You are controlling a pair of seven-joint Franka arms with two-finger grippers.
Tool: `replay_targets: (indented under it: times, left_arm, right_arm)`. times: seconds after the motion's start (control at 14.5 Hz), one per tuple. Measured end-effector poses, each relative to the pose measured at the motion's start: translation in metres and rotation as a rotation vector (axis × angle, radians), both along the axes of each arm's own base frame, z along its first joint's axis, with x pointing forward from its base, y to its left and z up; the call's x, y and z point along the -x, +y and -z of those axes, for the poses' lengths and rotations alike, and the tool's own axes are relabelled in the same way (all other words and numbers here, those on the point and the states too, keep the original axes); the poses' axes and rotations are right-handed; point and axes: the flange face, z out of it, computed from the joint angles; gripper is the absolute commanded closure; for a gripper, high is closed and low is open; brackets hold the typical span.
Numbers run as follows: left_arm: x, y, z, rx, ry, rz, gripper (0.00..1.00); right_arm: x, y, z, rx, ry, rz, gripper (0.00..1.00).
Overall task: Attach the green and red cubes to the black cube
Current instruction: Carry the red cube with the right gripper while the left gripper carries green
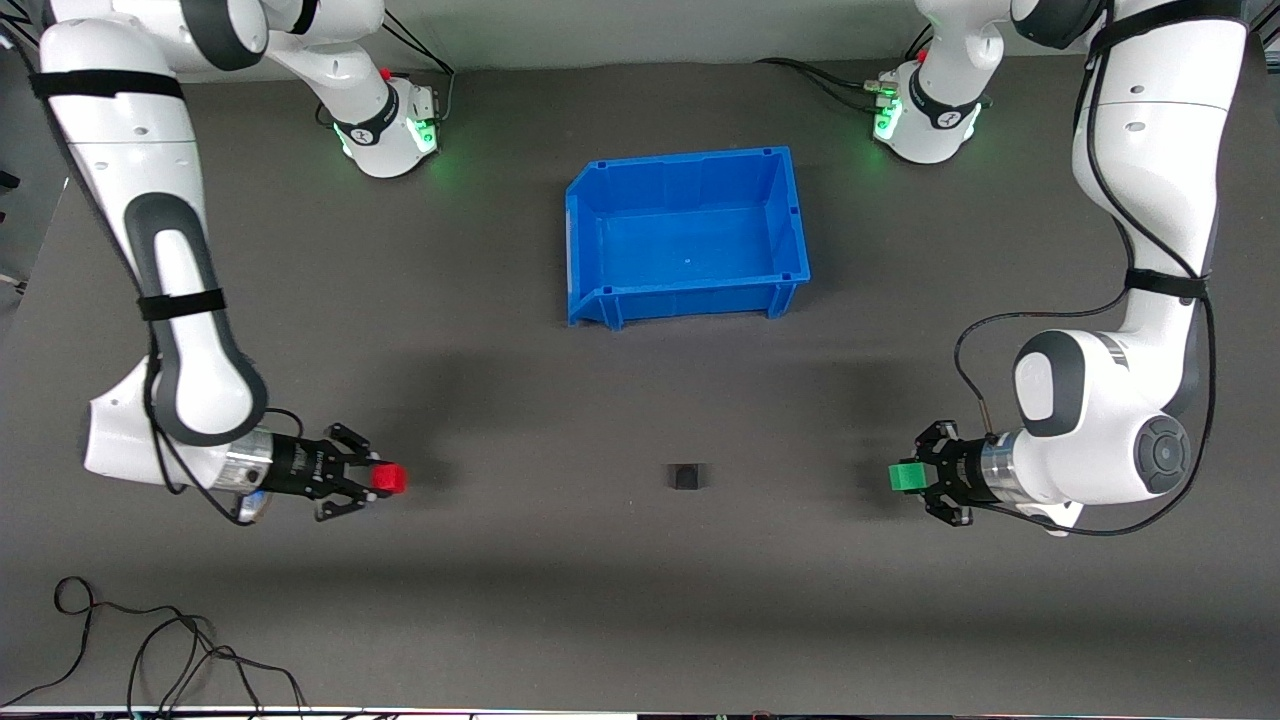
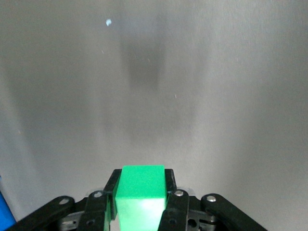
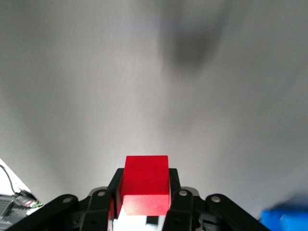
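Left gripper [image 1: 908, 477] clamped on the green cube [image 1: 906, 477], held above the table [image 1: 640, 600] toward the left arm's end; left wrist view shows the cube [image 2: 140, 192] pinched between both fingers [image 2: 172, 197]. Right gripper [image 1: 385, 479] clamped on the red cube [image 1: 389, 479], above the table toward the right arm's end; same grip in the right wrist view, cube [image 3: 145, 184] between the fingers [image 3: 176, 192]. Both grippers point mostly down at the table. Black cube [image 1: 686, 476] sits on the table between them, well apart from both, nearer the camera than the blue bin [image 1: 686, 236].
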Motion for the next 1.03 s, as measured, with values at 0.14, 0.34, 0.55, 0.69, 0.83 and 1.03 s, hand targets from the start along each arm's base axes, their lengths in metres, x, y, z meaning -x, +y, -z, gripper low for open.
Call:
replay_targets:
  times: [0.14, 0.34, 0.55, 0.69, 0.83, 1.03]
  left_arm:
    - [-0.002, -0.019, 0.005, 0.003, -0.025, -0.021, 1.0]
    - [-0.001, -0.05, 0.027, 0.005, -0.046, -0.034, 1.0]
    - [0.004, -0.082, 0.052, 0.038, -0.055, -0.037, 1.0]
    - [0.003, -0.098, 0.063, 0.065, -0.061, -0.055, 1.0]
    - [0.004, -0.119, 0.072, 0.079, -0.053, -0.048, 1.0]
    - [0.013, -0.155, 0.081, 0.083, -0.04, -0.018, 1.0]
  right_arm:
    - [-0.006, 0.049, -0.017, -0.004, 0.027, 0.024, 0.86]
    - [-0.009, 0.109, -0.024, -0.001, 0.051, 0.052, 0.86]
    - [-0.011, 0.169, -0.012, 0.024, 0.026, 0.099, 0.86]
    - [-0.01, 0.203, 0.003, 0.038, 0.011, 0.12, 0.86]
    - [-0.007, 0.233, 0.02, 0.049, -0.001, 0.139, 0.86]
    - [0.004, 0.27, 0.045, 0.068, -0.022, 0.162, 0.86]
